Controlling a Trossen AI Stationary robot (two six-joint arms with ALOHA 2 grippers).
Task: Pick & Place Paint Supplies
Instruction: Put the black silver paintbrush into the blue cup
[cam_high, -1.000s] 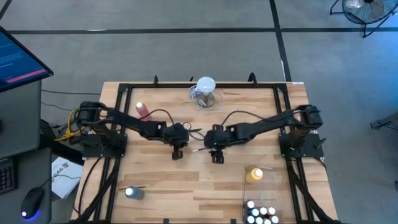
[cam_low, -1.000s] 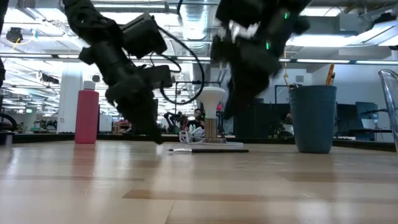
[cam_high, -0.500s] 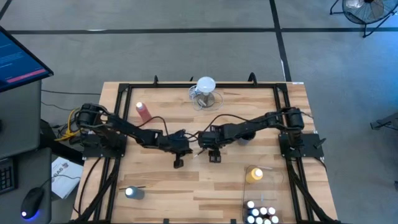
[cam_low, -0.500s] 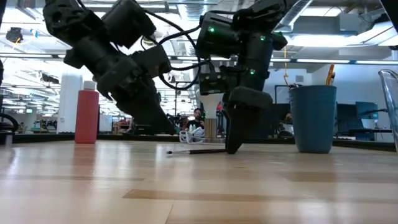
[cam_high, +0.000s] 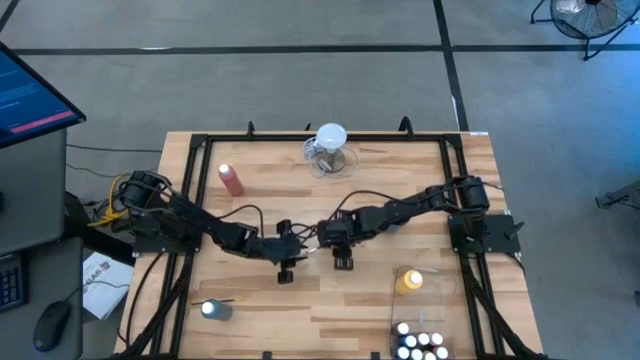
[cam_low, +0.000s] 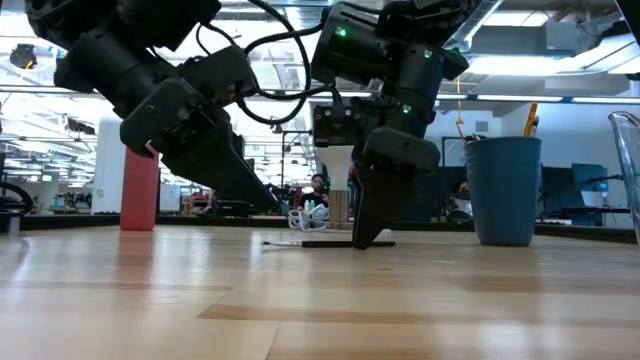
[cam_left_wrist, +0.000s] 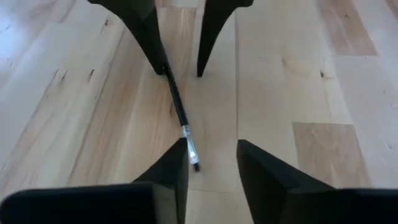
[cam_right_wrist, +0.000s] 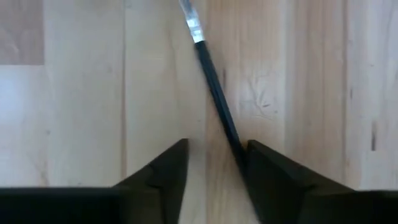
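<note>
A thin dark paintbrush (cam_left_wrist: 177, 106) with a silver ferrule lies flat on the wooden table near its middle. My left gripper (cam_left_wrist: 211, 144) slants down over the bristle end, its fingers open, with the ferrule close beside one finger. My right gripper (cam_right_wrist: 216, 144) points down over the handle end, open, its fingertips at the table (cam_low: 368, 238). In the high view the two grippers, left (cam_high: 302, 246) and right (cam_high: 322, 240), face each other over the brush (cam_high: 312, 246). My left gripper has the brush's ferrule end (cam_left_wrist: 188, 140) just inside one finger (cam_left_wrist: 174, 165); I cannot tell whether they touch. My right gripper comes from above and straddles the handle (cam_right_wrist: 224, 118); the inner side of one finger (cam_right_wrist: 258, 165) lies against the handle near its free end. The brush lies flat on the table.
A red bottle (cam_high: 231, 179) stands far left and a lamp with a white bulb (cam_high: 330, 150) at the far middle. A yellow bottle (cam_high: 409, 281) and small white-capped bottles (cam_high: 420, 343) stand near right, a grey-blue bottle (cam_high: 213, 310) near left, and a blue cup (cam_low: 503, 190) on the right.
Both grippers have gone toward the table's near edge. My right gripper has come down until its fingertips stand at the table over the brush's handle. My left arm has swung and tipped over, bringing its gripper beside the brush's other end.
</note>
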